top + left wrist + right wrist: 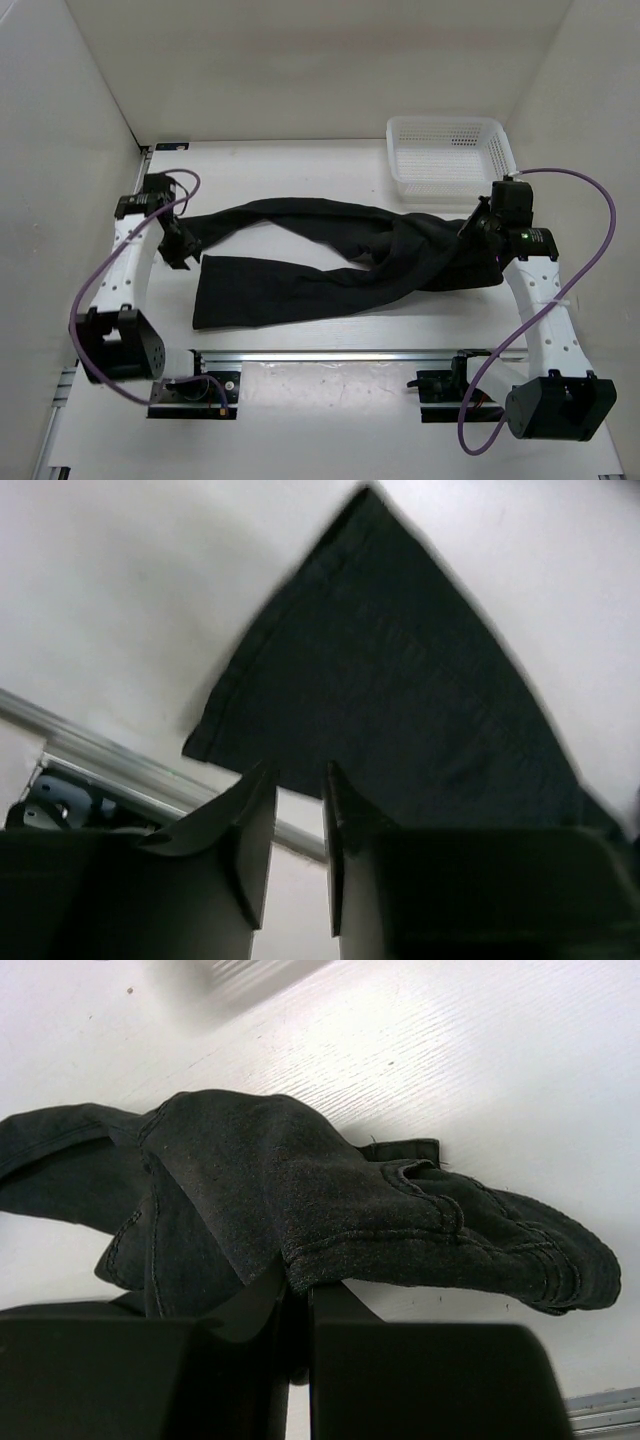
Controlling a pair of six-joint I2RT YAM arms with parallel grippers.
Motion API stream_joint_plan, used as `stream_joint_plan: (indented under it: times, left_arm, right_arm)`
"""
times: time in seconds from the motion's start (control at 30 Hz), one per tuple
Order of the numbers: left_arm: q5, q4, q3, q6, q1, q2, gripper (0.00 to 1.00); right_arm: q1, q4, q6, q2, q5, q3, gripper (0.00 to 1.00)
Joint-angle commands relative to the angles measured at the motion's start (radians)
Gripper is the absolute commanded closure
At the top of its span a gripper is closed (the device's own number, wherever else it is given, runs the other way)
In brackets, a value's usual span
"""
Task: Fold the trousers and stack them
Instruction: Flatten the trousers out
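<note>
Black soft cloth is filling the space ahead of both your tools. The trousers [300, 290] are lying lengthwise across the table [300, 170], with the two legs twisting over each other partway along.

Your right gripper [297, 1295] is pinching the waistband [450, 1235] end, its jaws closed tight on a fold. The cloth is humping up just above and beyond the fingers, so that end looks slightly raised. You are probably holding it as an anchor so the legs can be pulled straight against it.

Your left gripper [300, 780] is hanging just off the opposite end, by the leg hems. Its jaws are standing only narrowly apart and gripping nothing, and bare table is showing through the gap. One leg end [400, 700] is lying flat ahead of and below the fingertips, its pointed corner aiming away from the tool.

As I judge it, you are working at the laying-out stage, with no fold made yet. The twist is sitting between your two tools, nearer the right one, and it likely needs working out before a clean fold.

The white mesh basket [445, 121] is standing just beyond the right gripper, near the cloth. I cannot tell whether they are touching.
</note>
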Motion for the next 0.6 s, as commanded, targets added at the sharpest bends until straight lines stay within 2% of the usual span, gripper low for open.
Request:
stream_joint_plan:
  times: [0.0,0.03,0.1,0.2,0.23,0.27,0.4,0.5,0.53,0.57]
  left_arm:
    - [0.139,0.060,-0.102,-0.019,-0.001,-0.125,0.59]
    - [0.188,0.076,-0.154,-0.049,-0.026,-0.125,0.50]
    - [0.222,0.114,-0.202,-0.073,-0.043,-0.125,0.43]
    - [0.260,0.143,-0.284,-0.132,-0.092,-0.114,0.23]
    - [0.260,0.143,-0.293,-0.151,-0.107,-0.114,0.16]
    - [0.242,0.143,-0.302,-0.181,-0.144,-0.128,0.00]
    - [0.149,0.117,-0.302,-0.205,-0.193,-0.163,0.00]
    - [0.107,0.136,-0.325,-0.205,-0.193,-0.163,0.07]
    - [0.107,0.146,-0.325,-0.205,-0.193,-0.134,0.14]
    - [0.127,0.157,-0.325,-0.205,-0.193,-0.119,0.16]
  right_arm:
    - [-0.006,0.021,-0.007,-0.025,0.009,-0.001,1.00]
    - [-0.006,0.021,-0.007,-0.025,0.009,-0.001,1.00]
    - [-0.006,0.021,-0.007,-0.025,0.009,-0.001,1.00]
    - [-0.015,0.021,-0.016,-0.025,0.018,-0.001,1.00]
    - [-0.015,0.021,-0.016,-0.025,0.018,0.010,1.00]
    - [-0.015,0.021,-0.016,-0.025,0.018,0.010,1.00]
    - [-0.015,0.021,-0.016,-0.005,-0.028,0.010,1.00]
    - [-0.015,0.021,-0.007,0.004,-0.037,-0.001,1.00]
    - [-0.015,0.021,-0.007,0.004,-0.037,-0.001,1.00]
    - [-0.015,0.021,-0.007,0.004,-0.037,-0.001,1.00]
